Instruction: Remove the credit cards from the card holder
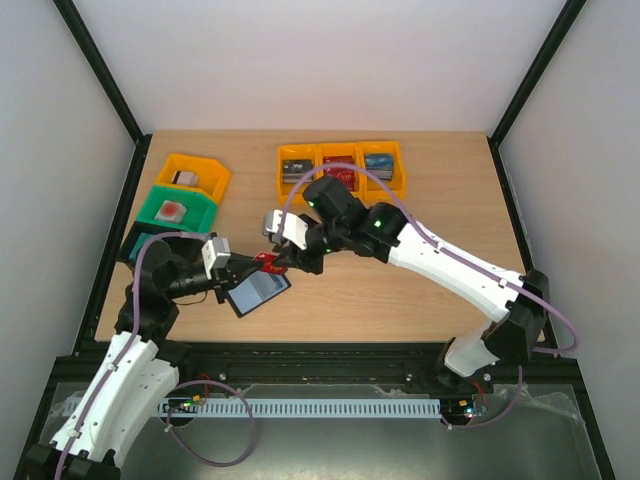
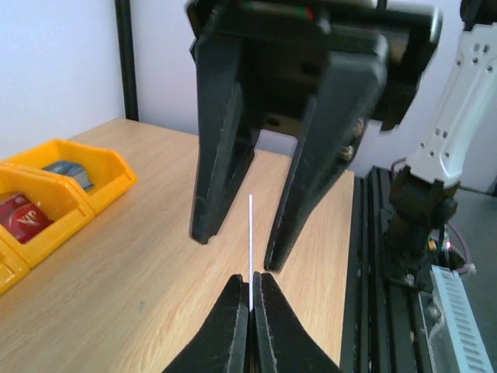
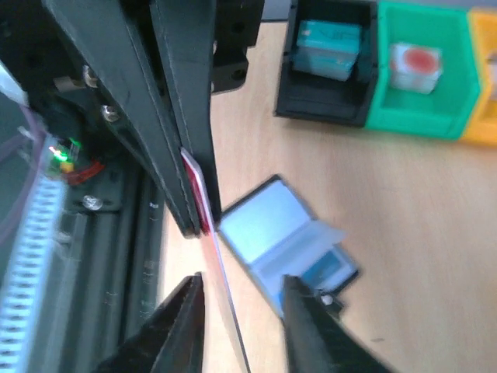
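Note:
A red credit card (image 1: pixel 266 260) hangs over the table's near left, and my left gripper (image 1: pixel 243 266) is shut on it. In the left wrist view the credit card (image 2: pixel 251 233) shows edge-on as a thin white line rising from my shut left gripper (image 2: pixel 250 281). My right gripper (image 3: pixel 241 281) is open around the card's other end (image 3: pixel 223 289), with a gap on each side. The black card holder (image 1: pixel 258 290) lies open on the wood just below the two grippers. Its grey-blue inside (image 3: pixel 268 225) faces up, with a bluish card (image 3: pixel 324 272) in a pocket.
A row of three yellow bins (image 1: pixel 341 183) holding cards stands at the back centre. A yellow bin (image 1: pixel 205 166), a green bin (image 1: pixel 196 214) and a black bin (image 1: pixel 132 246) line the left edge. The black frame rail (image 1: pixel 300 352) runs along the near edge.

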You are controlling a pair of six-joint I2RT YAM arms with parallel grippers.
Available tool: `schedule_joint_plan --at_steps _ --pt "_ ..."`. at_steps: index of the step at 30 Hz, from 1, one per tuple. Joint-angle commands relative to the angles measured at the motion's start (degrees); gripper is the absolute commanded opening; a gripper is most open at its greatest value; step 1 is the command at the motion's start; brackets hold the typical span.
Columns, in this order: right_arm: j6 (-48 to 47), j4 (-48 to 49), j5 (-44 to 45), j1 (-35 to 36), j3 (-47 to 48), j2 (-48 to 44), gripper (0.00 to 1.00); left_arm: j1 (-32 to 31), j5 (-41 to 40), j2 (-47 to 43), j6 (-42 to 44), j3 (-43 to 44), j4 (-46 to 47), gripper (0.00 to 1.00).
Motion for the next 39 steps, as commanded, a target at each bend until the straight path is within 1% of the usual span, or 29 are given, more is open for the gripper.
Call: schedule_joint_plan --at_steps 1,3,4,5,8,9,11,12,16,18,19,20,23,24,26,27,29,30,31,33,34,35,37,39 --pt "6.67 15.66 9.08 -1.59 -8.82 -7.17 0.41 0.94 -2.14 -1.58 -16.23 -1.32 15.31 0.02" --pt "12.41 25.6 0.7 -5.13 -14.01 -9.95 0.57 2.35 -6.66 -2.13 -31.05 -3.95 29.78 0.02" --pt "16.21 32.91 -3.53 -6.74 -16.43 -10.94 0.65 3.03 -9.07 -2.06 -36.51 -4.62 34.34 0.02" --pt "20.23 38.8 -6.6 -7.78 -18.64 -11.67 0.71 3.46 -11.17 -1.91 -40.04 -4.69 37.15 0.02" --pt "34.72 58.42 -11.86 -8.51 -25.94 -13.02 0.86 4.01 -12.54 -2.35 -43.55 -3.84 39.67 0.02" --pt "40.49 66.82 -13.18 -8.57 -28.4 -12.76 0.87 4.04 -12.4 -2.47 -44.16 -3.55 39.97 0.02" --pt "51.88 80.79 -13.68 -8.51 -31.64 -10.77 0.86 4.04 -12.83 -2.72 -45.66 -3.14 40.28 0.02" --pt "56.43 85.68 -13.79 -8.55 -32.23 -9.13 0.83 4.02 -13.09 -2.83 -46.08 -3.04 40.56 0.02" --pt "66.85 95.48 -16.0 -8.41 -31.19 -3.55 0.64 4.05 -13.47 -3.34 -46.17 -3.52 40.63 0.02" --pt "70.02 101.09 -17.36 -8.26 -31.56 -2.54 0.55 4.03 -13.82 -3.68 -46.43 -3.89 40.56 0.02" --pt "70.24 102.03 -17.85 -8.09 -31.42 -2.29 0.48 4.02 -14.04 -3.78 -46.58 -4.03 40.66 0.02" --pt "69.72 101.36 -17.72 -7.87 -31.16 -2.26 0.4 4.05 -14.05 -3.8 -46.64 -4.09 40.86 0.02" --pt "66.67 96.29 -17.64 -7.61 -29.64 -2.17 0.09 4.02 -14.05 -3.81 -46.58 -4.32 41.06 0.02" --pt "65.67 94.94 -17.73 -7.62 -29.39 -2.35 0.03 4.01 -14.28 -3.88 -46.45 -4.43 40.81 0.02" --pt "62.65 90.79 -16.88 -8.06 -28.8 -3.39 0.02 4.01 -15.96 -4.14 -46.27 -4.58 38.95 0.02" --pt "60.5 87.21 -16.01 -8.75 -28.29 -4.04 0.02 4.09 -17.93 -4.39 -46.41 -4.68 37.14 0.14" --pt "56.36 77.46 -14.02 -11.21 -26.12 -4.92 0.02 4.41 -23.25 -4.86 -46.85 -5.12 31.41 0.67" --pt "53.77 70.67 -12.78 -13.09 -24.14 -5.06 0.02 4.88 -26.1 -5.12 -46.82 -5.52 29.14 0.9" --pt "50.66 63.19 -11.6 -15.03 -21.78 -4.88 0.02 5.41 -28.75 -5.35 -46.51 -6.02 26.56 0.98" --pt "43.36 46.26 -7.21 -20.83 -16.1 -3.42 0.02 6.97 -34.62 -6.19 -45.98 -7.06 21.39 0.99" --pt "40.61 39.22 -4.79 -22.65 -13.21 -2.63 0.01 7.7 -37.14 -6.62 -45.64 -7.69 19.02 0.99" --pt "38.99 32.79 -3.45 -27.2 -10.36 -1.0 0.02 8.56 -39.68 -7.1 -45.36 -8.32 16.85 0.99" --pt "38.3 23.1 -2.82 -34.13 -5.14 4.19 0.02 10.26 -43.12 -8.04 -45.54 -9.89 13.42 0.99" --pt "37.68 17.63 -3.11 -39.21 -1.19 8.99 0.02 12.0 -44.62 -8.71 -46.85 -11.88 11.87 0.99"
